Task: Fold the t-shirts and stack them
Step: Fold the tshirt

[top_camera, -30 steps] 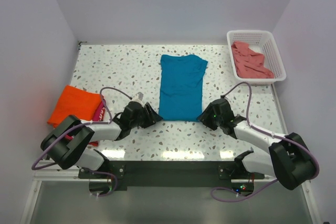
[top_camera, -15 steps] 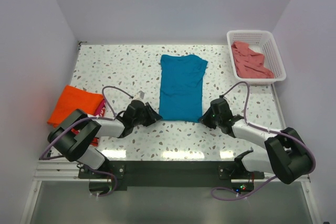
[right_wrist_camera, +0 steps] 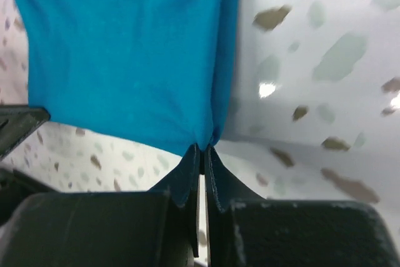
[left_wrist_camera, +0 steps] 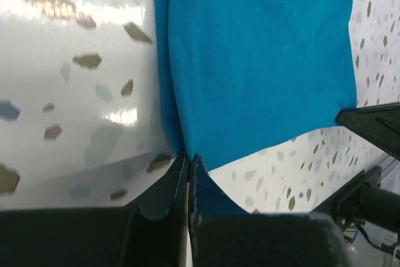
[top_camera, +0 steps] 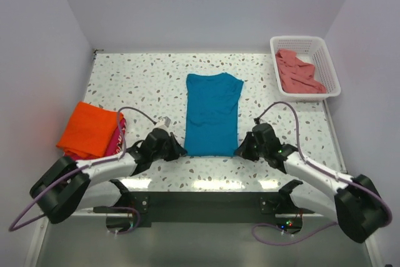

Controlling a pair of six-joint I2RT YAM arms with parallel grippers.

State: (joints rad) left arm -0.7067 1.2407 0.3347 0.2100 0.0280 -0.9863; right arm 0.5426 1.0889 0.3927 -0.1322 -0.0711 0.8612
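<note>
A teal-blue t-shirt (top_camera: 211, 114) lies folded lengthwise into a tall strip in the middle of the speckled table (top_camera: 137, 85). My left gripper (top_camera: 180, 152) is shut on its near left corner. In the left wrist view the fingertips (left_wrist_camera: 188, 158) pinch the teal hem (left_wrist_camera: 262, 60). My right gripper (top_camera: 241, 151) is shut on the near right corner, and its tips (right_wrist_camera: 204, 149) clamp the teal cloth (right_wrist_camera: 125, 48). A folded bright orange t-shirt (top_camera: 89, 128) lies on a magenta-red one (top_camera: 117, 137) at the left edge. A crumpled salmon-pink t-shirt (top_camera: 299, 73) sits in the basket.
The white lattice basket (top_camera: 299, 39) stands at the back right corner of the table. Walls close in the table at the left, back and right. Cables loop over both arms near the front edge.
Both grippers went from open to shut on the teal shirt's near corners. The shirt has slid a little toward the near edge, and both arms drew back with it.
</note>
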